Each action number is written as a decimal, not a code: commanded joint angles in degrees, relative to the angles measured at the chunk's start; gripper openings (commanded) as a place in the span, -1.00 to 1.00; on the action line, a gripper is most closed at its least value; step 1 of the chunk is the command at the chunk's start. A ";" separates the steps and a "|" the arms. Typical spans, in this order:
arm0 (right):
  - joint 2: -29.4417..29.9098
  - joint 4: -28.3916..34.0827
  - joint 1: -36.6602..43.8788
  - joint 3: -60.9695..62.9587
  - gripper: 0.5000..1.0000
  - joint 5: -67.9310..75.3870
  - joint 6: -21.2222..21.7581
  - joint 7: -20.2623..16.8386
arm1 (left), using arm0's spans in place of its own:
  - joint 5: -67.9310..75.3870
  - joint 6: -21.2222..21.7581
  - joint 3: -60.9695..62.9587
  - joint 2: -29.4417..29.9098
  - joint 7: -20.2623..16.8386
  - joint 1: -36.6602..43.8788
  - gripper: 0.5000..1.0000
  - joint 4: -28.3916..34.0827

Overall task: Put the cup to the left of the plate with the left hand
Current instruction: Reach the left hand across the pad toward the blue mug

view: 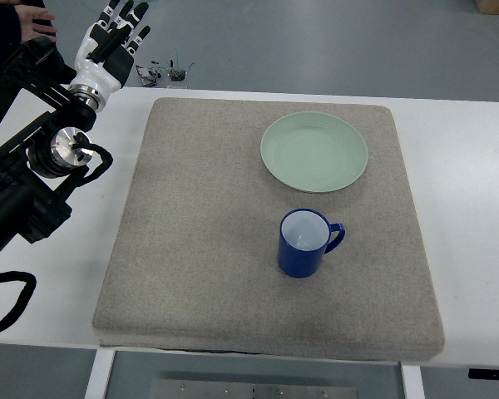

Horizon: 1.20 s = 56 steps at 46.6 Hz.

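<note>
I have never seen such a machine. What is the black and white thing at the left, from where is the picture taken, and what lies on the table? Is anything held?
The camera looks steeply down from the robot's own side. The black arm entering from the left ends in the left robot hand, white with dark fingers. They are spread and hold nothing. The hand hovers at the table's far left corner. The right arm is not in view.

On the white table lies a grey mat. On it stand a pale green plate and, nearer the camera, an upright blue cup, handle to the picture's right. A person's hand shows at the top left.
</note>
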 commanded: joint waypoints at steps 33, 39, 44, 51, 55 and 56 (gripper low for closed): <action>0.00 0.00 0.00 0.00 0.73 0.00 0.00 0.00 | 4.31 -4.65 17.14 6.41 0.18 -1.46 0.98 -12.47; 0.00 0.00 0.00 0.00 0.73 0.00 0.00 0.00 | 4.57 -8.34 21.00 8.52 0.09 -1.37 0.98 -14.24; 0.00 0.00 0.00 0.00 0.73 0.00 0.00 0.00 | 8.95 -13.00 22.50 10.28 0.09 -1.02 0.98 -14.24; 0.00 0.00 0.00 0.00 0.73 0.00 0.00 0.00 | 16.16 -21.08 22.59 12.65 0.09 -0.32 0.98 -14.24; 0.00 0.00 0.00 0.00 0.73 0.00 0.00 0.00 | 19.68 -25.39 22.59 13.09 0.09 0.74 0.98 -14.33; 0.00 0.00 0.00 0.00 0.73 0.00 0.00 0.00 | 20.56 -26.53 22.59 13.36 0.09 0.91 0.98 -14.33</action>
